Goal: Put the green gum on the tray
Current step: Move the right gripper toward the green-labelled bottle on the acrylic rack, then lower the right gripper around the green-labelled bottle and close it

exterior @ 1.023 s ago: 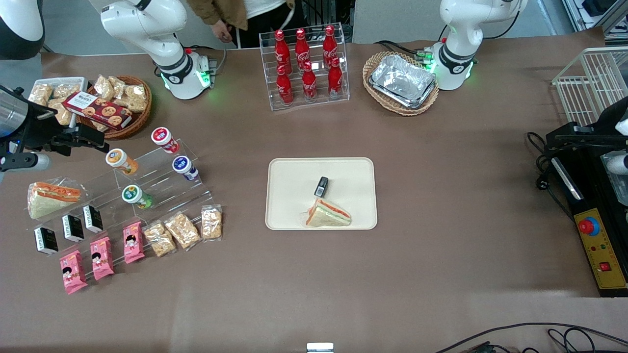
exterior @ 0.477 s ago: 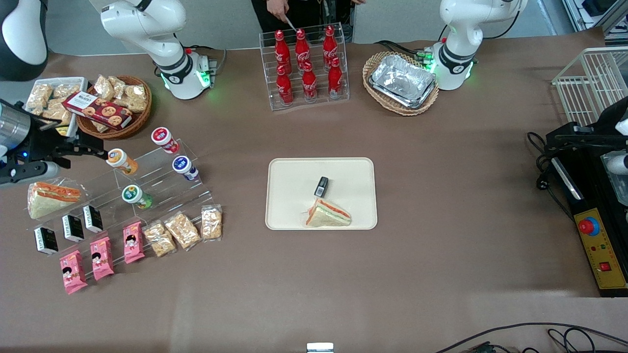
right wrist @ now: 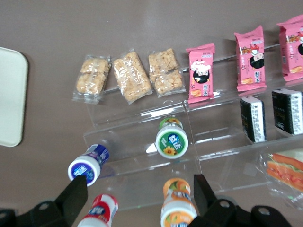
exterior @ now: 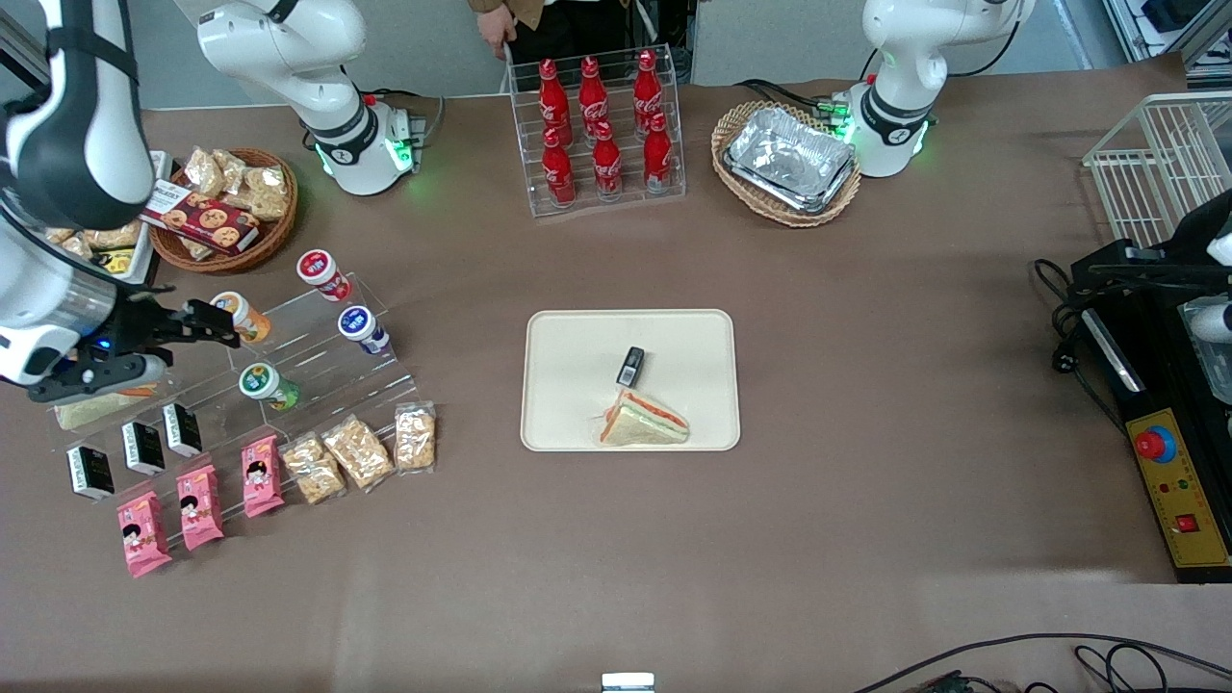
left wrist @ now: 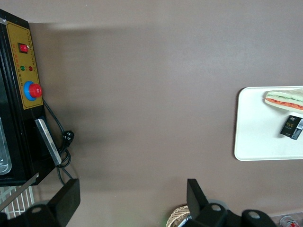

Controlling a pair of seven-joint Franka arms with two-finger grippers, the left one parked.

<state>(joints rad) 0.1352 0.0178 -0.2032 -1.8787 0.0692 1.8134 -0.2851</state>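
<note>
One green gum [exterior: 264,382] stands on the acrylic step rack [exterior: 318,356], nearer the front camera than the gripper [exterior: 214,321], which hangs over the orange gum [exterior: 238,316], jaws spread wide and empty; the tray [exterior: 568,385] lies well apart, toward the parked arm's end.

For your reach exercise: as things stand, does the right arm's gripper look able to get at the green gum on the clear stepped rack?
Probably yes. The gripper hangs open above the rack, near the orange-lidded canister. The green gum stands uncovered on a lower step, apart from its neighbours.
</note>
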